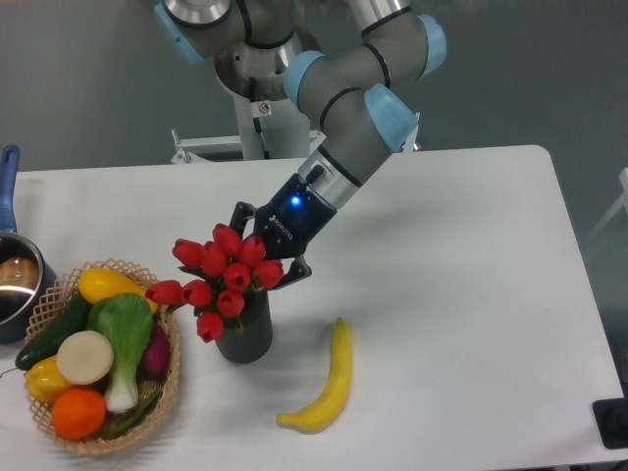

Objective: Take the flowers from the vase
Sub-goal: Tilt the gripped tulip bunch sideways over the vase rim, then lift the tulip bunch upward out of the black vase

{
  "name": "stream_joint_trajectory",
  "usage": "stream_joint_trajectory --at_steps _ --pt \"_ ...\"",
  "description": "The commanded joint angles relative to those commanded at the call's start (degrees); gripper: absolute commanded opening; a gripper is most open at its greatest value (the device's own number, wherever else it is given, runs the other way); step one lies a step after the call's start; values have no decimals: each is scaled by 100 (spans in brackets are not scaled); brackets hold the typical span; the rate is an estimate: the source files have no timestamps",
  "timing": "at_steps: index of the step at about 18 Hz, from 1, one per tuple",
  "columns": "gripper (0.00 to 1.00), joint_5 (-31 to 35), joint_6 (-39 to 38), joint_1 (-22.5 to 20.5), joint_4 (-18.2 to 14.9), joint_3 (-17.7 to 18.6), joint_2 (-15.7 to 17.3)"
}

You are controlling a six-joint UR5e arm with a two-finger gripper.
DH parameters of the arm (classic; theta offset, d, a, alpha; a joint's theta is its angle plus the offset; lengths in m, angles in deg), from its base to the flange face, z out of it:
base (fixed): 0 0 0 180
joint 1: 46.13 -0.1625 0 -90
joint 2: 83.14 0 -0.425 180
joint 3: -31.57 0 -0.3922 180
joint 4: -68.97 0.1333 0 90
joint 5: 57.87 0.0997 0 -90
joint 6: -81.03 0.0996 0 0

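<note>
The flowers [224, 278], a bunch of red tulip buds with green leaves, stand in the dark grey ribbed vase [245, 334] left of the table's middle. They spread wider than the vase and lean toward the left. My gripper [263, 253] reaches in from the upper right and sits right behind the bunch. Its fingers close around the buds and stems, with the tips hidden among them. The vase stands upright on the table.
A yellow banana [325, 386] lies just right of the vase. A woven basket [169, 385] of vegetables sits close on the left, nearly touching the outer buds. A pot [14, 285] with a blue handle is at the far left edge.
</note>
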Motion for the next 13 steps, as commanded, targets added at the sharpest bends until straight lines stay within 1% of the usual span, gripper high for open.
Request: stream_joint_trajectory --at_steps 4,6,8,10,13 --pt "40 -159 -131 -132 0 -17 211" --pt "40 -395 -481 -184 0 -79 334" --pt "40 -528 -597 -211 0 -105 413" --pt "40 -659 -737 -237 0 -202 484" --pt "40 -853 -1185 -264 0 -430 528"
